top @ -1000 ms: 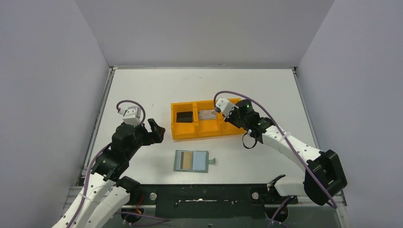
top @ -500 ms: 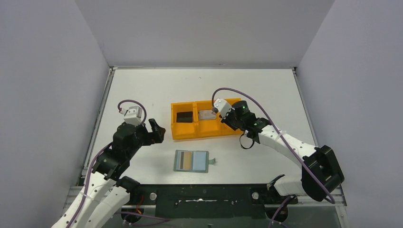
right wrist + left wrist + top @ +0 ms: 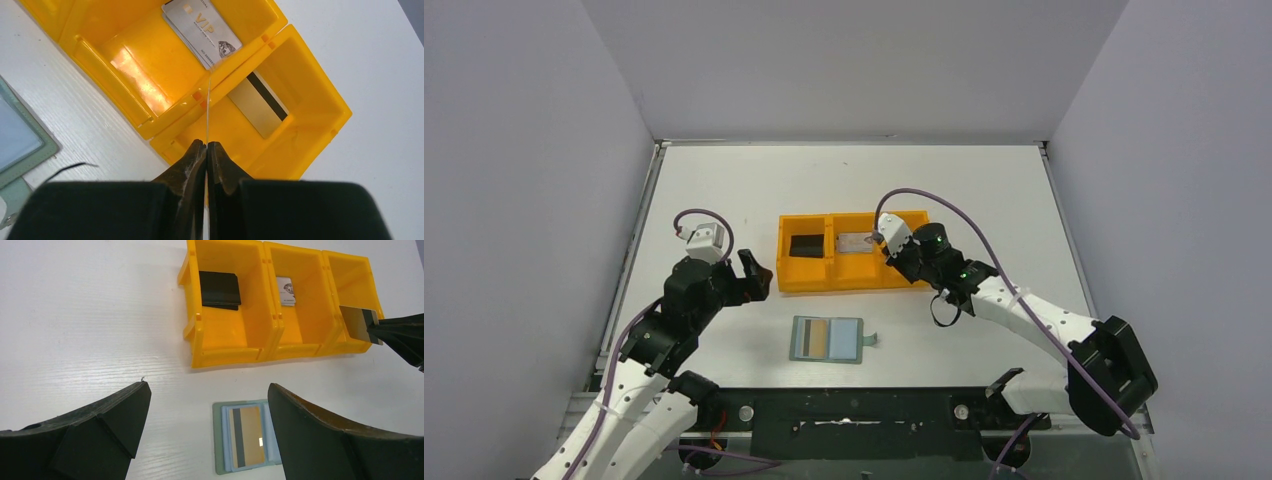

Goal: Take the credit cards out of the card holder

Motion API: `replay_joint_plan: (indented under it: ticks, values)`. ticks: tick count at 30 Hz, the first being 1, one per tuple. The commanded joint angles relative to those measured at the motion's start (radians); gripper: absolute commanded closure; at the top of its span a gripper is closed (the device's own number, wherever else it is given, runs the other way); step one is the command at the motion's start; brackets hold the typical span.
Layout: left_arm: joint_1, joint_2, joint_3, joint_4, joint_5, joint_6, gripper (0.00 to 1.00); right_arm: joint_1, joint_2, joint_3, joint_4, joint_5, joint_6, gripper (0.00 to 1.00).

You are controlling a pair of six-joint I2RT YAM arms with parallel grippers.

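The card holder [image 3: 848, 340] lies open on the table, a tan-brown card [image 3: 817, 339] with a dark stripe in it; the left wrist view shows both holder [image 3: 218, 440] and card [image 3: 246, 436]. A black card [image 3: 219, 289] lies in the orange tray's left compartment and a silvery VIP card [image 3: 202, 30] in the middle one. My right gripper [image 3: 206, 144] is shut on a thin card [image 3: 356, 322], held upright over the tray's front wall by the right compartment. A card-shaped tan patch [image 3: 260, 102] shows in that compartment, card or reflection. My left gripper [image 3: 754, 277] is open and empty, left of the tray.
The orange three-compartment tray [image 3: 844, 280] stands mid-table, behind the card holder. The holder's small tab [image 3: 873, 338] sticks out to the right. Grey walls close in the table on three sides.
My right gripper has moved left and nearer with the card, over the tray's front wall. The tray has shifted slightly left. The left arm has barely moved.
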Motion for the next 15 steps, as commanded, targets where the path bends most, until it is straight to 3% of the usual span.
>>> replay_joint_plan:
  ticks: [1, 8, 15]
  values:
    - [0.007, -0.003, 0.004, 0.029, 0.009, 0.014, 0.11, 0.014, -0.044, 0.001, 0.078, -0.01, 0.033, 1.0]
    - [0.01, 0.0, 0.004, 0.028, 0.006, 0.013, 0.11, -0.006, -0.039, 0.035, 0.069, 0.164, -0.167, 1.0]
    - [0.012, -0.004, 0.004, 0.027, 0.003, 0.013, 0.11, -0.147, -0.017, 0.066, -0.005, -0.173, -0.395, 1.0]
